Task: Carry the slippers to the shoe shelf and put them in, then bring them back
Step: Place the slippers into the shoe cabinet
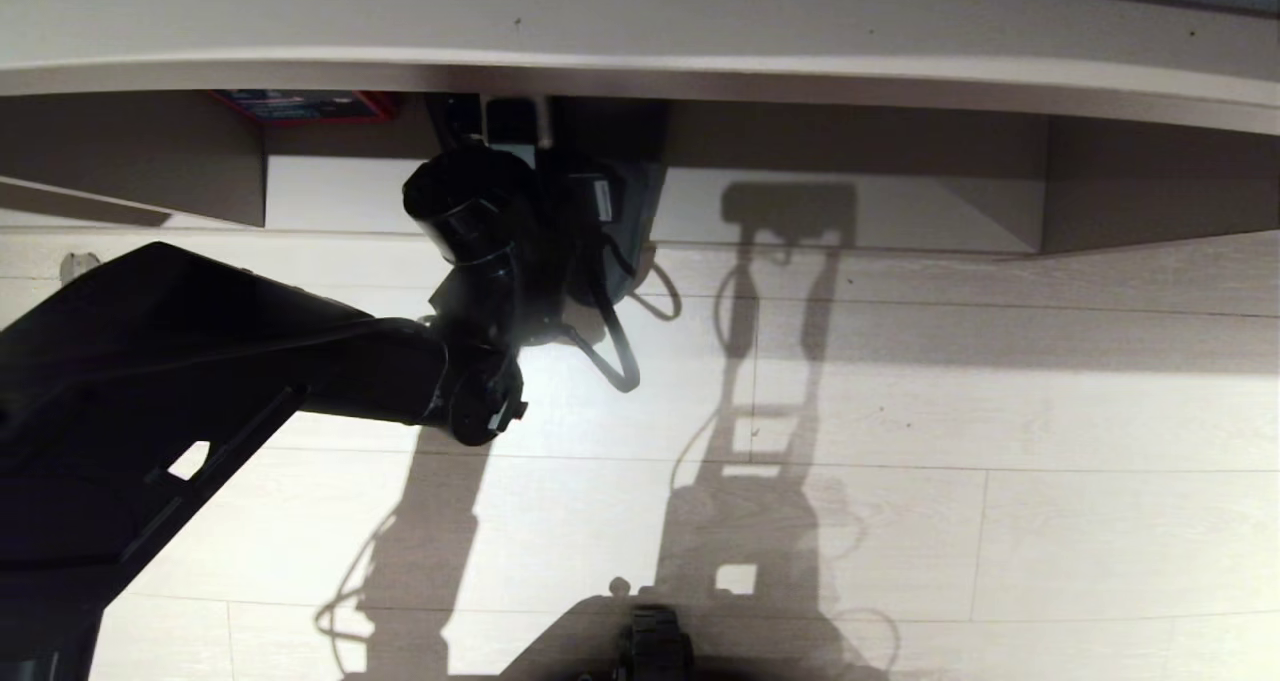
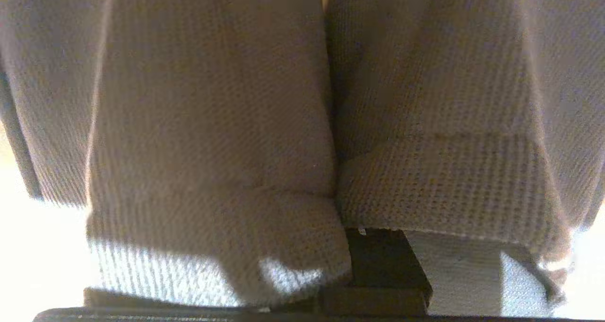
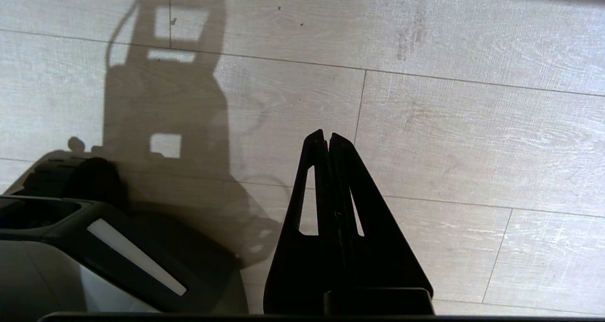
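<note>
Presently, reading from nine o'clock across the head view: the left arm enters low at nine o'clock and reaches up toward eleven o'clock, where the left tool (image 1: 520,131) sits at the mouth of the low taupe-beige wooden shoe shelf (image 1: 850,206), under its upper board. The pair of dark grey soft knitted fabric slippers (image 2: 331,137) fills the left wrist view, the two lying side by side and touching along a central seam, with the tool clamped together on them; only a dark finger (image 2: 383,265) shows beneath the fabric edge. In the head view the slippers appear as a dark mass at the tool, mostly hidden by the wrist, so whether they rest on the pale base board or hang just above it cannot be told.

Toward three o'clock, the pale wood-plank floor (image 1: 1000,411) carries only the robot's shadow. The right tool (image 3: 328,142) hangs parked over the floor, its fingers pressed together on nothing.

Assessment of handling: the slippers look light, soft and limp, with thin flexible soles; they should sag and may slide apart if gripped loosely. The sound hold is judged to be across both inner edges or the open backs pinched together, as now, rather than the rounded toes, which would compress and slip. Risk noted: fabric snagging on the shelf edge during entry.
</note>
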Motion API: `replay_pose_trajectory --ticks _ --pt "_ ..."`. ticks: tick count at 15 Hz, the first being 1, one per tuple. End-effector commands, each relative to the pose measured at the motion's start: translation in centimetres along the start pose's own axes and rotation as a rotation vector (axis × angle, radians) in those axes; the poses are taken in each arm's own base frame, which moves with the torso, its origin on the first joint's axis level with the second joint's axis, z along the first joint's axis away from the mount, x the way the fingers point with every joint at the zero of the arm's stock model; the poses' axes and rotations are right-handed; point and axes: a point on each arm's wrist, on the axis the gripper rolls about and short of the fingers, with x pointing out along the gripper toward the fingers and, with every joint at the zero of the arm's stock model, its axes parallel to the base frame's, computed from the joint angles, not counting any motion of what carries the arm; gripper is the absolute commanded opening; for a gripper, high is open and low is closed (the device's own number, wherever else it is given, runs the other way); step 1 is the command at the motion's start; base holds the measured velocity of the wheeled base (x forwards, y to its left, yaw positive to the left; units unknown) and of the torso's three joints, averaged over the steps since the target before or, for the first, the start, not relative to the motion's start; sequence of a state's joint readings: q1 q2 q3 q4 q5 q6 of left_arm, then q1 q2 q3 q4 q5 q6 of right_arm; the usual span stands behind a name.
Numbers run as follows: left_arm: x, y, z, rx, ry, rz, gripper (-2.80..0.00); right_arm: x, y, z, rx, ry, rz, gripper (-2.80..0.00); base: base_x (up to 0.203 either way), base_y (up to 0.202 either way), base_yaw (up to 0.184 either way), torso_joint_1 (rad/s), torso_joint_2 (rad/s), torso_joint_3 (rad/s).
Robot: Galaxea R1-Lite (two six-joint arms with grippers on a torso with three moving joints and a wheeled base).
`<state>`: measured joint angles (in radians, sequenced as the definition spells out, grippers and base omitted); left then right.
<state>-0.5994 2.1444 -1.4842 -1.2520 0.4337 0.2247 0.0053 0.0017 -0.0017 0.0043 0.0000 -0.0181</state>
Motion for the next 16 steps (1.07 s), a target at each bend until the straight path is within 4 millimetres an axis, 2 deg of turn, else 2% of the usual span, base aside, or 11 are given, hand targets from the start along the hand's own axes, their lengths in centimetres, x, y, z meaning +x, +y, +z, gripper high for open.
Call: replay_pose_trajectory --ticks 1,3,7,16 --pt "0.3 0.2 -0.8 0.012 0.002 -0.02 -2.8 0.0 0.0 0.0 0.0 0.002 0.001 -2.8 0.0 0.0 0.0 0.0 0.0 0.0" --pt "0.9 1.2 -0.8 0.026 0.002 -0.016 -2.8 0.0 0.0 0.0 0.0 0.001 0.001 -2.8 0.0 0.0 0.0 0.0 0.0 0.0" --pt "2.2 1.5 0.2 -0.001 -0.061 0.011 -2.8 0.0 0.0 0.0 0.0 0.001 0.001 -2.8 0.0 0.0 0.0 0.0 0.0 0.0" --pt "2.6 2.0 -1.5 0.02 -0.039 0.019 -2.8 0.0 0.0 0.0 0.0 0.001 0.001 -2.8 0.0 0.0 0.0 0.0 0.0 0.0"
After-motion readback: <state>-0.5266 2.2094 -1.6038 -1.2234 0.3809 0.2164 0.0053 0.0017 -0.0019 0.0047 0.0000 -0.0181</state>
